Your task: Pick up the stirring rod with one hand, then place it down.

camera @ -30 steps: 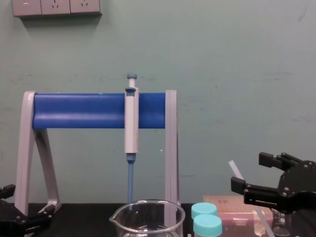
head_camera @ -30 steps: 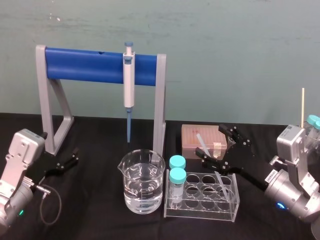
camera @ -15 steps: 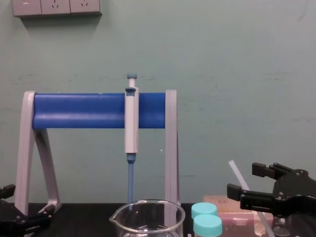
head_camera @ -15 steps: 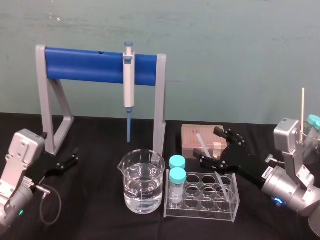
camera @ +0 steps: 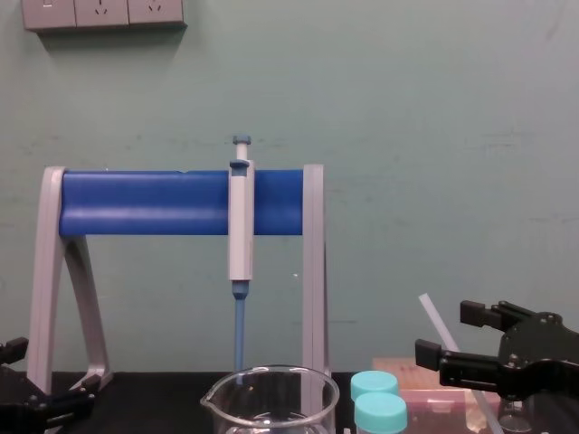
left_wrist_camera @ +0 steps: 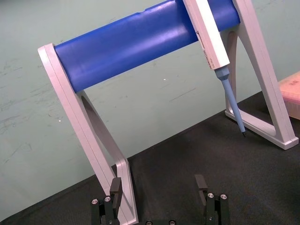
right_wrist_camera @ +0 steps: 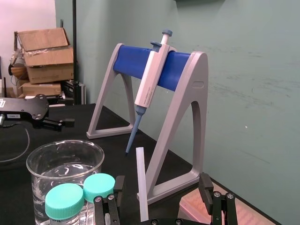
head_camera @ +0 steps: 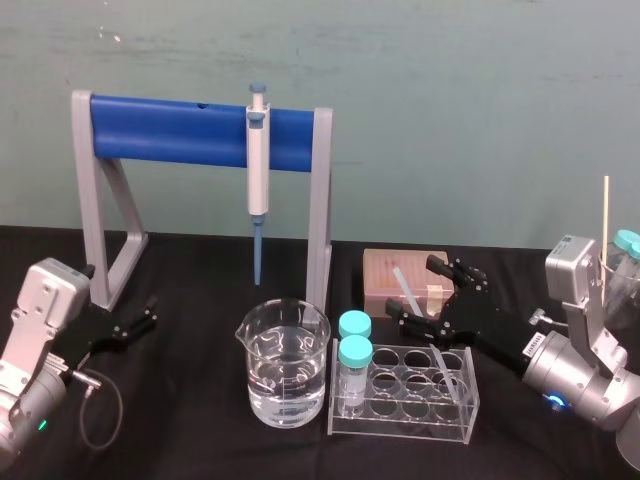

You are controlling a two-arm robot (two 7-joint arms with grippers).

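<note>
Stirring rod aslant in tube rack, top leftward and rearward, between right gripper's parted jaws; left gripper's likewise apart.

The right gripper reaches in from four o'clock with fingers spread wide, while the left gripper rests at eight o'clock, fingers apart.

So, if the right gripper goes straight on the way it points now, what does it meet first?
Most likely the stirring rod: it stands tilted in the tube rack, in the gap of the open right gripper. Beyond it comes the stand's leg; depth is unclear.
</note>
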